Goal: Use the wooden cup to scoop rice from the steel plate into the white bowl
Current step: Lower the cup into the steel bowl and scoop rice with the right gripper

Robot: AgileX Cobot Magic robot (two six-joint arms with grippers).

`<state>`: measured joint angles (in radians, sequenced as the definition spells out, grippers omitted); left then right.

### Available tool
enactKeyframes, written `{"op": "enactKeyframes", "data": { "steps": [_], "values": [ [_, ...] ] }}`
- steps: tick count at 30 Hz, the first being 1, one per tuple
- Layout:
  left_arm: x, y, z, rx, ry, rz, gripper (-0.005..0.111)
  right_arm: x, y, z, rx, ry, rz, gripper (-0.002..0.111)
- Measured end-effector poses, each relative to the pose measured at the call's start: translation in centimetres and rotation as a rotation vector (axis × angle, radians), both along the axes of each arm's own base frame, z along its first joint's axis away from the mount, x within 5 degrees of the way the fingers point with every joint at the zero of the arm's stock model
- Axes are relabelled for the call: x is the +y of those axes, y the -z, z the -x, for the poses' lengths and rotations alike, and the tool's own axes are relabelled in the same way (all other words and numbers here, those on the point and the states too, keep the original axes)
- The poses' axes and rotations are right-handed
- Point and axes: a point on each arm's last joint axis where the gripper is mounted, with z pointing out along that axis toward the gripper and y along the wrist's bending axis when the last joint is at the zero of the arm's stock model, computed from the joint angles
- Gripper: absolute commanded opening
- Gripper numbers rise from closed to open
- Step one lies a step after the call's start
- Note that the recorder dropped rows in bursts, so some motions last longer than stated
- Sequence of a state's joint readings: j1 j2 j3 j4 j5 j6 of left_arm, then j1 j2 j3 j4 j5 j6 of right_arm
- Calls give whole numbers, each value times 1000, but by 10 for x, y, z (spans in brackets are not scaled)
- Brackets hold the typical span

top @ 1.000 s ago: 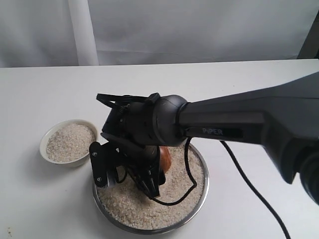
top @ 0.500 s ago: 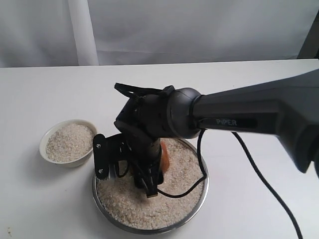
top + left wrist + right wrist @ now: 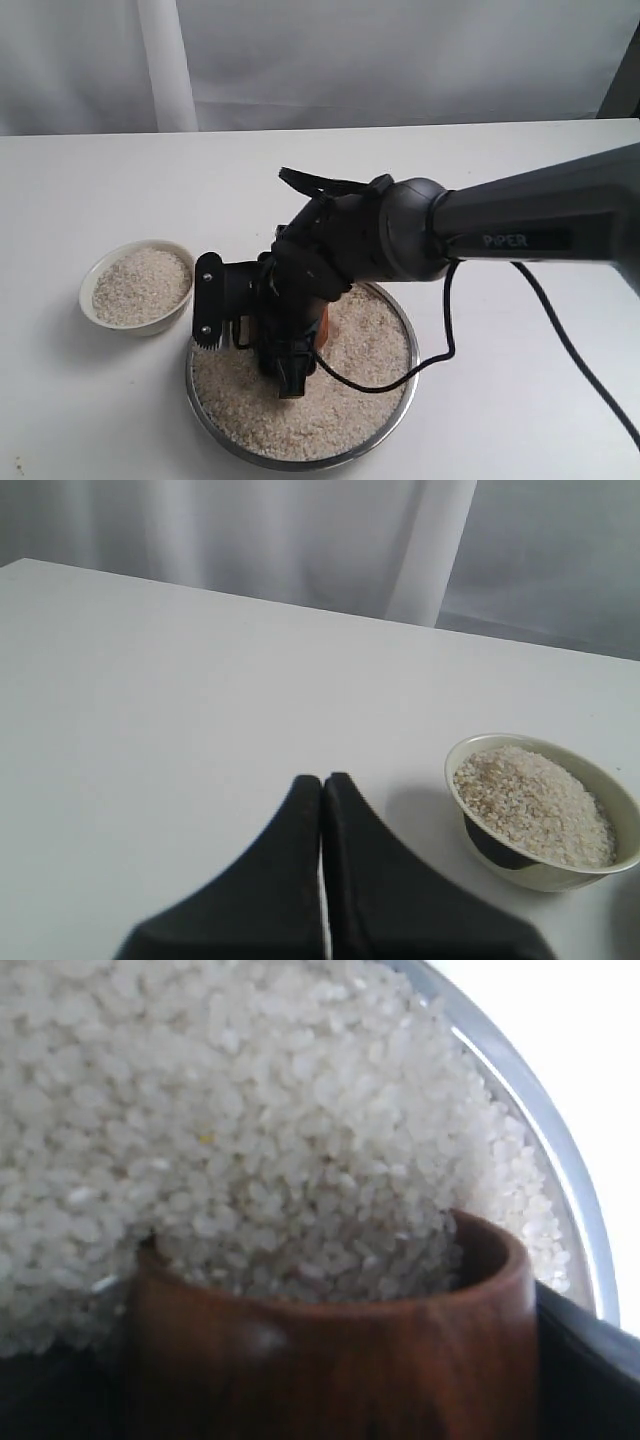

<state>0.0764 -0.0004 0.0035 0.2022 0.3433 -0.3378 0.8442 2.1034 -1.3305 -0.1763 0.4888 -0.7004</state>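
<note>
On the white worktop [image 3: 120, 180], toward its front, the steel plate [image 3: 411, 372] lies heaped with rice [image 3: 360, 350]. The right hand [image 3: 285, 345] reaches down into it from the right side of the exterior view and grips the wooden cup [image 3: 326, 322], which shows there only as a reddish sliver behind the dark wrist. In the right wrist view the cup [image 3: 330, 1360] is clamped between dark fingers [image 3: 590, 1360], its mouth pressed into the heap and packed with grains [image 3: 250, 1140]. The plate's bright rim [image 3: 540, 1100] curves just beyond it.

The white bowl [image 3: 95, 275] stands just beside the plate on the left, apart from it and filled with rice. The left hand [image 3: 322, 790] is closed and empty, fingertips pressed together, hanging above bare worktop near the bowl [image 3: 470, 752] without touching it.
</note>
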Motion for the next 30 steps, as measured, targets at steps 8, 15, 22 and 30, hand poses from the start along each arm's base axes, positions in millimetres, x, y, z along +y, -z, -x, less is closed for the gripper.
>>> {"op": "enactKeyframes", "data": {
  "steps": [8, 15, 22, 30],
  "values": [
    [0, 0, 0, 0, 0, 0, 0, -20, 9, 4, -3, 108, -179, 0],
    [0, 0, 0, 0, 0, 0, 0, -24, 15, 7, -38, 174, -296, 0],
    [0, 0, 0, 0, 0, 0, 0, -24, 15, 7, -41, 201, -323, 0],
    [0, 0, 0, 0, 0, 0, 0, -25, 14, 7, -40, 237, -354, 0]
  ]
}}
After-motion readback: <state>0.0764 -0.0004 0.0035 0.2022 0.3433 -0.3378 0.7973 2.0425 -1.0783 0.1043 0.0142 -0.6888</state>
